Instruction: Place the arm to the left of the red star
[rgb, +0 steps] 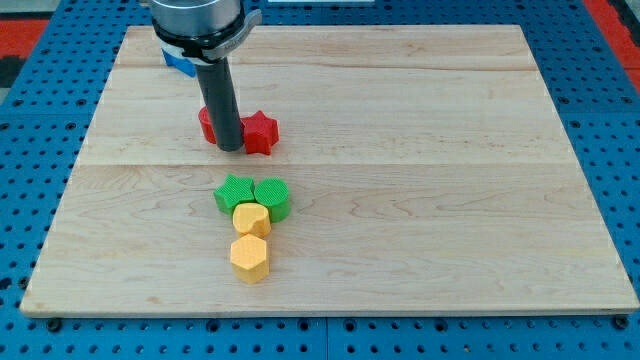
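While my tip (230, 148) sits between two reds, I should stop at nine o'clock of the red star (261, 132), touching nothing; jaws: none here.

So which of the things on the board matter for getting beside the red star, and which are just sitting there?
Part of the job:
- red star
- my tip, against the star's left side

Just lying about:
- another red block, mostly hidden behind the rod
- green star
- green round block
- two yellow blocks

red block (207, 123) half hidden behind rod (222, 100), shape unclear, arm cut off at top
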